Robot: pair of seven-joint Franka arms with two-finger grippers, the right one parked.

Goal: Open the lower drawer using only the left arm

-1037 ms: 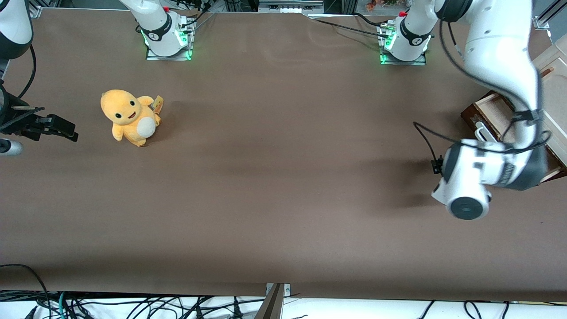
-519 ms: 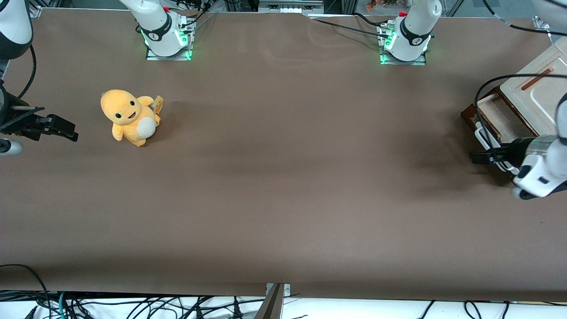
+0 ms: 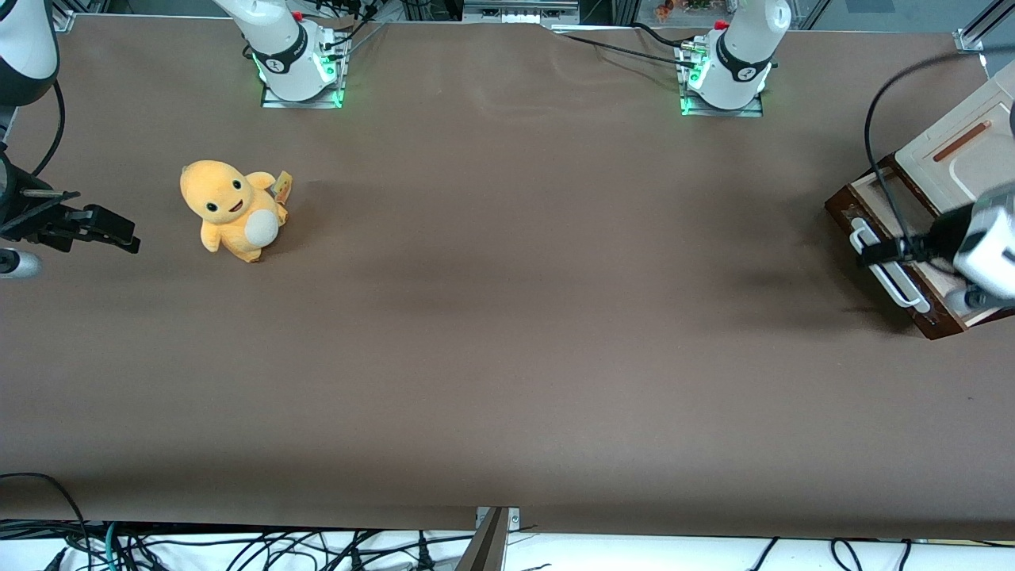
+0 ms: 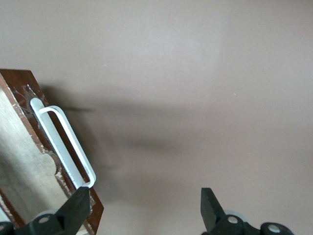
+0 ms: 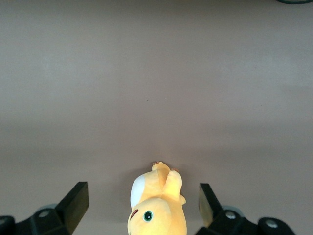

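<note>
While you check the working arm's end of the table, note the lower drawer (image 3: 888, 230): it is pulled part way out of the small cream cabinet (image 3: 963, 151), with its pale inside showing between the dark brown front and the cabinet's top panel. The long white bar handle (image 3: 888, 274) runs along that glossy front, on the side facing the open table.

Your left arm (image 3: 987, 242) enters at the frame edge, its looping black cable (image 3: 880, 135) arching above the drawer. The gripper (image 3: 872, 254) sits right over the handle. In the left wrist view the gripper (image 4: 145, 208) has its jaws spread wide, gripping nothing; 2 black fingertips (image 4: 78, 205) show, 1 just beside the drawer front (image 4: 29, 93), the other over bare table. The handle's lower end meets the left fingertip there.

An orange plush toy (image 3: 230, 208) sits upright on the brown table (image 3: 507, 317) toward the parked arm's end, well apart from the drawer. 2 arm bases (image 3: 297, 67) with green lights stand at the table edge farthest from the front camera.
</note>
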